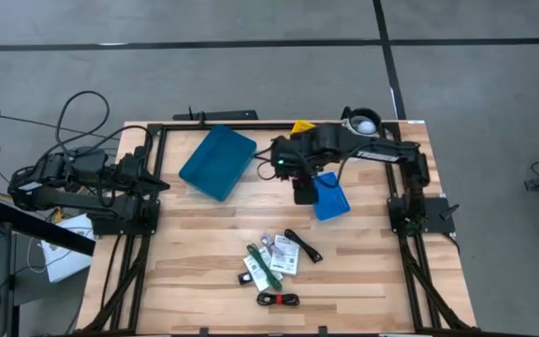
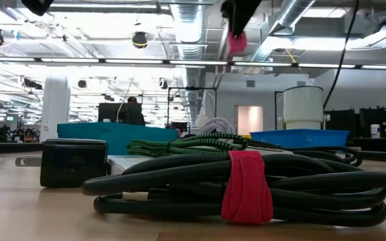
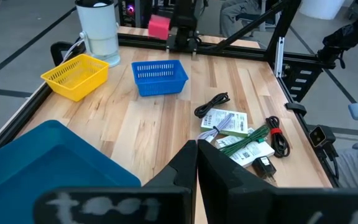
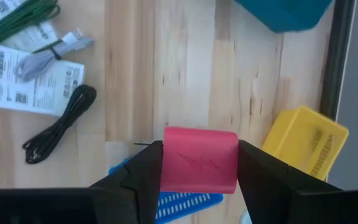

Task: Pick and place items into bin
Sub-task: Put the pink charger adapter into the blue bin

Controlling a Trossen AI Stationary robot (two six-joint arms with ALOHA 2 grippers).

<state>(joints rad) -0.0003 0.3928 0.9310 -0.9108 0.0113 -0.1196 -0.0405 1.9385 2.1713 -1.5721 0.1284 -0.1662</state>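
On the wooden bench [image 1: 204, 225], a teal bin [image 1: 217, 162] lies tilted at far centre-left. The right gripper [image 1: 303, 194] hangs just beside a small blue basket [image 1: 331, 197]. Near centre lie white printed cards [image 1: 285, 253], a green strip [image 1: 261, 266] and black cords [image 1: 302, 244]. The left arm [image 1: 92, 178] waits at the left edge.

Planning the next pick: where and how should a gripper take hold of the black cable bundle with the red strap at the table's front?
Probably grip the black cable bundle across its middle at the red strap, coming straight down from above. It lies flat in a long, narrow coil, and the strap cinches the strands together there, so the fingers should span its short width.
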